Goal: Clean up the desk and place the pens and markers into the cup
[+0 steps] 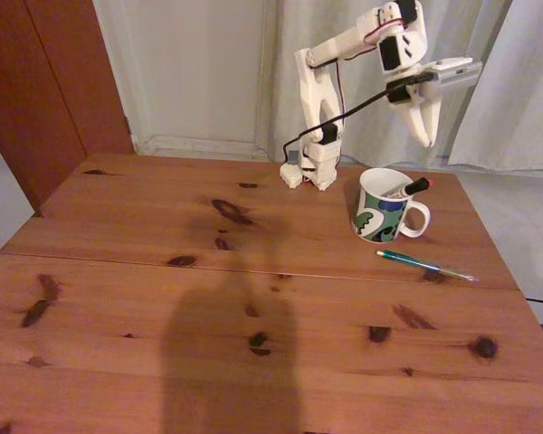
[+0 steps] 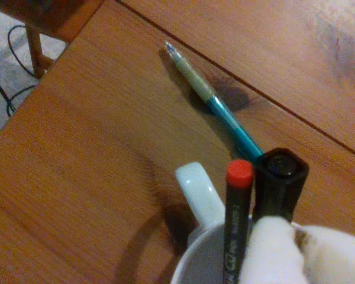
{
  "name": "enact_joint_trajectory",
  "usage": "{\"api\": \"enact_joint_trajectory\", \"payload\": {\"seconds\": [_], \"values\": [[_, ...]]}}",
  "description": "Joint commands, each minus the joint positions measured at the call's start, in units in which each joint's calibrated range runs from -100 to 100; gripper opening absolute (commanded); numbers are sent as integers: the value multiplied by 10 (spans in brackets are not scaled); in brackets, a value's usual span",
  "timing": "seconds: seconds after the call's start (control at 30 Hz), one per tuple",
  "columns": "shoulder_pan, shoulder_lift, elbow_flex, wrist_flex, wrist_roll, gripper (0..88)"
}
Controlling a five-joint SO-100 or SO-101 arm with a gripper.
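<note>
Fixed view: hand (image 1: 426, 134) high above cup (image 1: 381, 207), teal pen (image 1: 423, 264) beside.

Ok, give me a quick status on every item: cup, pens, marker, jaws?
Mug: upright on the desk, handle toward the right of the fixed view.
Black pen with red end: standing in the mug.
Black-capped marker: standing in the mug.
Teal pen: lying flat on the desk, not yet in the mug.
Gripper: above the mug, jaws holding nothing.
</note>
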Motion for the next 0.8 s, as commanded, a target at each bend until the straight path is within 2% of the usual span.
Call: {"api": "enact_joint_trajectory", "payload": {"seconds": [0.0, 0.17, 0.33, 0.6, 0.77], "values": [[-1, 8, -33, -6, 1, 6], [-5, 29, -26, -6, 2, 6], [-46, 58, -35, -9, 5, 6], [-71, 114, -27, -86, 5, 6], [-71, 156, -34, -97, 16, 6]]}}
